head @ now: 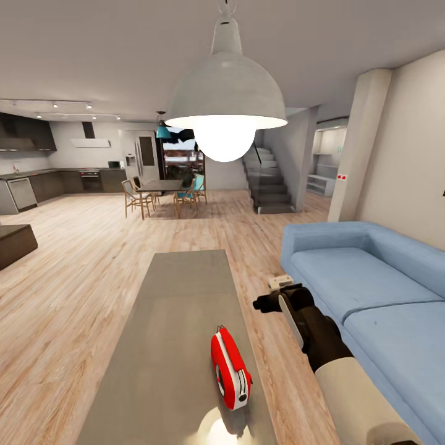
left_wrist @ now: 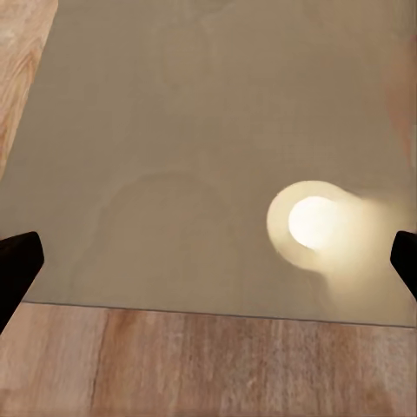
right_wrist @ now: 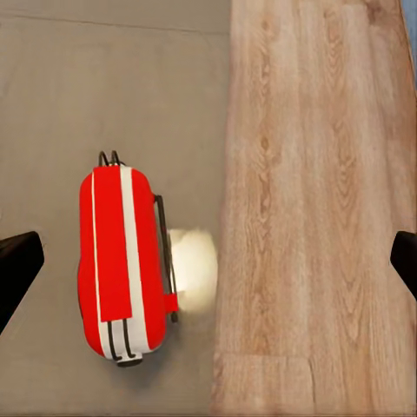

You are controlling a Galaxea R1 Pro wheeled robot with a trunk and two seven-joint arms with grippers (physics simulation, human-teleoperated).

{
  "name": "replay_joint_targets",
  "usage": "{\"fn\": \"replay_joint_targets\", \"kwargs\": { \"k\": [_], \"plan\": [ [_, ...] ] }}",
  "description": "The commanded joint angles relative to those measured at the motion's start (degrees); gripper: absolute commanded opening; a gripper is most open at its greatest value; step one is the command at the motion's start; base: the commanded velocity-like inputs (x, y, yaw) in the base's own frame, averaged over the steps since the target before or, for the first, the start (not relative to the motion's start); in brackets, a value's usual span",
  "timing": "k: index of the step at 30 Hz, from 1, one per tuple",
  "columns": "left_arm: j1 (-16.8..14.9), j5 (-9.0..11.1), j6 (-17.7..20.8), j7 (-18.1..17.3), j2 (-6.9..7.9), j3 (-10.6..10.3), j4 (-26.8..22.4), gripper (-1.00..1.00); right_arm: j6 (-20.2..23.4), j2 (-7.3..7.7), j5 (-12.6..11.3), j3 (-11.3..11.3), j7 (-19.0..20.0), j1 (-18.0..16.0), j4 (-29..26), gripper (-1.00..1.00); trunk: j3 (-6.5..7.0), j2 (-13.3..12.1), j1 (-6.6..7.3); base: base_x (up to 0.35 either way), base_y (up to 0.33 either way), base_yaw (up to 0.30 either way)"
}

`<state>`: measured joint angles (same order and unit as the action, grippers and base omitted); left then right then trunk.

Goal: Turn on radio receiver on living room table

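Right gripper [right_wrist: 208,261] spread wide, empty, hovering above radio receiver [right_wrist: 122,261] near tabletop [head: 179,296] edge. Left gripper [left_wrist: 208,261] also apart. Radio looks light, rigid, tippy: brace body, press dial.

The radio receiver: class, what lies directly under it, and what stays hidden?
The radio receiver stands on the grey table, near its sofa-side edge. A bright lamp reflection glows on the glossy top beside it. The patch of tabletop beneath its base is covered.
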<state>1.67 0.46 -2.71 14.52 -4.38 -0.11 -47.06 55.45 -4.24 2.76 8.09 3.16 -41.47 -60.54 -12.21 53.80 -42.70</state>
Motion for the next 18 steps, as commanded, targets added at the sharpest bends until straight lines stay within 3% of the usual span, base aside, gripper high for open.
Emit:
{"fn": "replay_joint_targets", "kwargs": {
  "k": [1,5,7,8,10,18],
  "plan": [
    [0.0,0.0,0.0,-0.1,-0.02,0.0,0.0,1.0,0.2,-0.01,0.0,0.0,0.0,0.0,0.0,1.0,0.0,0.0,0.0,0.0,0.0,0.0],
    [0.0,0.1,0.1,-0.2,-0.17,0.0,0.1,1.0,0.7,-0.33,0.0,0.2,0.1,0.0,0.4,1.0,0.0,0.0,0.0,0.0,0.0,0.0],
    [0.0,0.1,0.1,-0.3,-0.11,0.0,0.1,1.0,0.6,-0.59,0.3,1.3,0.1,0.0,0.6,1.0,0.0,0.0,0.0,0.0,0.0,0.0],
    [0.0,0.0,0.1,-0.3,0.02,0.0,0.2,1.0,-0.2,-0.71,0.5,3.2,-0.1,0.0,0.7,1.0,0.0,0.0,0.0,0.0,0.0,0.0],
    [0.0,-0.1,0.1,-0.3,0.07,0.1,0.1,1.0,-0.9,-0.74,0.5,4.5,-0.4,0.0,0.7,1.0,0.0,0.0,0.0,0.0,0.0,0.0],
    [0.0,-0.5,0.1,-0.1,0.05,0.1,0.2,1.0,-1.3,0.06,0.8,4.9,-0.6,0.1,0.7,1.0,0.0,0.0,0.0,0.0,0.0,0.0]
  ]
}}
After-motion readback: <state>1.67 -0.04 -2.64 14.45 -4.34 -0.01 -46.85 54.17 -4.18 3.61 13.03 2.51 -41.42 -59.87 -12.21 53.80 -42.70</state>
